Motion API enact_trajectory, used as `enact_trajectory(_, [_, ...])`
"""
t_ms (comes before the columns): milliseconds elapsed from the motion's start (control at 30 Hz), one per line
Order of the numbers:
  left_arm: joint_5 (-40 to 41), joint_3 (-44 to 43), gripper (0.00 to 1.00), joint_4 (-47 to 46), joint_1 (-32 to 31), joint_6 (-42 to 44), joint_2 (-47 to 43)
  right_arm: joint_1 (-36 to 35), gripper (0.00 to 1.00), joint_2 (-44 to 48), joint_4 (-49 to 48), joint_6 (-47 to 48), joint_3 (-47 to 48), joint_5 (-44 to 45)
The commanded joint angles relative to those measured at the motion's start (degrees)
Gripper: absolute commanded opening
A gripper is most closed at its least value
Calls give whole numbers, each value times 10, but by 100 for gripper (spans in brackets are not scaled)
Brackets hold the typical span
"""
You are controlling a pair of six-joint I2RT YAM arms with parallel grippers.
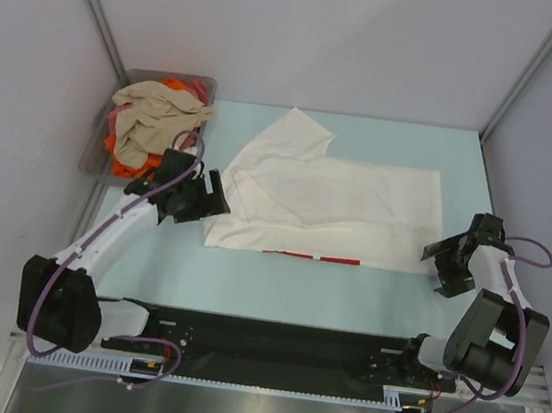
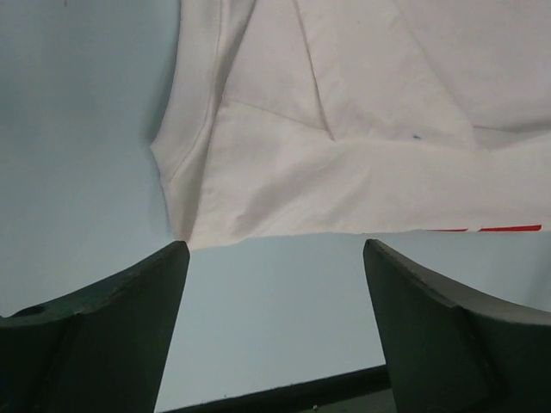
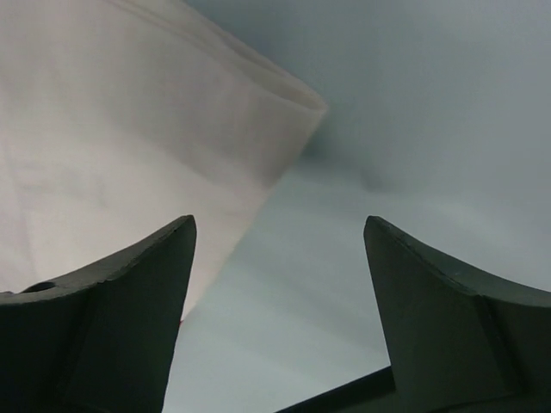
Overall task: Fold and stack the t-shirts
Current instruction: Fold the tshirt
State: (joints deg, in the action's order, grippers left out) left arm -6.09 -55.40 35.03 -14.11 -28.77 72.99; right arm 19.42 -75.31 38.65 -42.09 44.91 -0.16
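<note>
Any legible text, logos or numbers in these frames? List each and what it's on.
No text can be read.
Red print at the near edge of the white t-shirt: only a thin strip shows, illegible.
Heaped shirts in the grey tray: no print in view.

White t-shirt [image 1: 327,203] lies flat on the pale blue table [image 1: 277,277], folded over, one sleeve angled toward the far side and a thin red strip of print at its near edge. Beige t-shirt [image 1: 156,116] sits crumpled on top of an orange t-shirt [image 1: 121,153] and a pink-red t-shirt [image 1: 114,122] in the grey tray [image 1: 97,149], far left.
</note>
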Motion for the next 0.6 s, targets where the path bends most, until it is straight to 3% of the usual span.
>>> enact_trajectory(0, [-14, 90, 88, -122, 0, -65, -39, 14, 82, 4, -44, 13, -34, -22])
enact_trajectory(167, [2, 137, 86, -150, 0, -81, -30, 14, 76, -36, -83, 19, -41, -33])
enact_trajectory(467, [25, 194, 81, -194, 0, -113, -5, 17, 73, -70, -111, 40, -39, -19])
enact_trajectory(567, [38, 200, 78, -188, 0, -117, 3, 18, 65, -78, -121, 43, -39, -28])
